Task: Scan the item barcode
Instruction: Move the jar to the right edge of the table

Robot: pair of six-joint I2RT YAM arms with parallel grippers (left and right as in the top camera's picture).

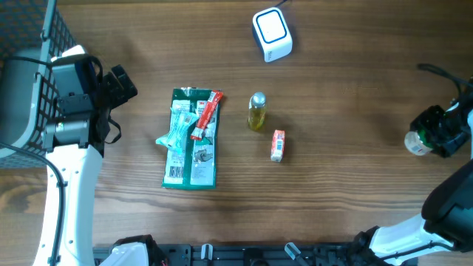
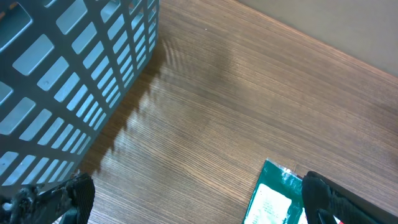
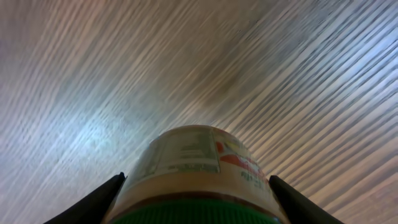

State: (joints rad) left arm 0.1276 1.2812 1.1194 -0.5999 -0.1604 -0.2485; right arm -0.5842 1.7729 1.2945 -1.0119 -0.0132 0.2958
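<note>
Jar in right pincer, scanner, bottle, carton well apart

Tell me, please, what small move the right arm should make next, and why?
Probably set the green-lidded labelled plastic jar down where it is and let go of it: the right tool grips the jar, and it hangs near the right edge of the wooden table, well away from the scanner.

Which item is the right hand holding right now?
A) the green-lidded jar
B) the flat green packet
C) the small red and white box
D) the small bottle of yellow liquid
A: the right wrist view shows the green-lidded jar gripped in the right hand, away from the other items.
</note>
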